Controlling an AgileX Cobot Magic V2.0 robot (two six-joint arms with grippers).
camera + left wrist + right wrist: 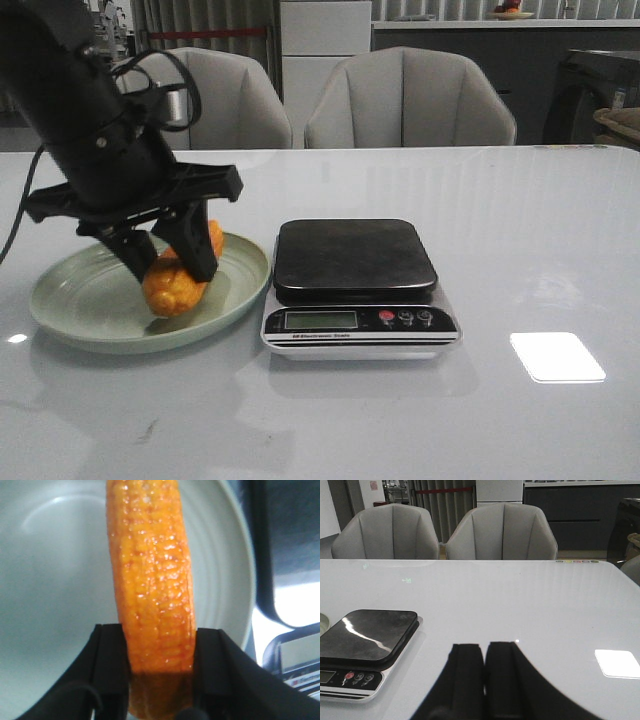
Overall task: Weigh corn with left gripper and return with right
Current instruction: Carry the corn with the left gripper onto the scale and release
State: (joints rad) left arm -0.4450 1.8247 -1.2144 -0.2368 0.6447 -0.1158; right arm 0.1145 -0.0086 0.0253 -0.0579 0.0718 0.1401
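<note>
The corn [152, 585] hung just above the green plate [75, 310], clamped across its near end between the two fingers of the left gripper [168, 262], which pressed on both flanks in the left wrist view. That hold sat close to one end and not at the middle, so in my judgement the long free part could swing or sag, and the glossy kernels might let the cob twist or slide out. A second risk was the plate rim on the scale side: a low sideways carry could knock the cob against it or drag the plate along. Just beside the plate stood the kitchen scale [355, 260], its dark platform bare and its front display [323, 320] too small to read; a cob set down off centre could roll off that flat top. The right gripper [484, 680] hovered over bare table beyond the scale with its fingers pressed together on nothing, well away from the carrying path. Farther back, two grey chairs [410, 100] stood behind the table [520, 230], hindering nothing.
</note>
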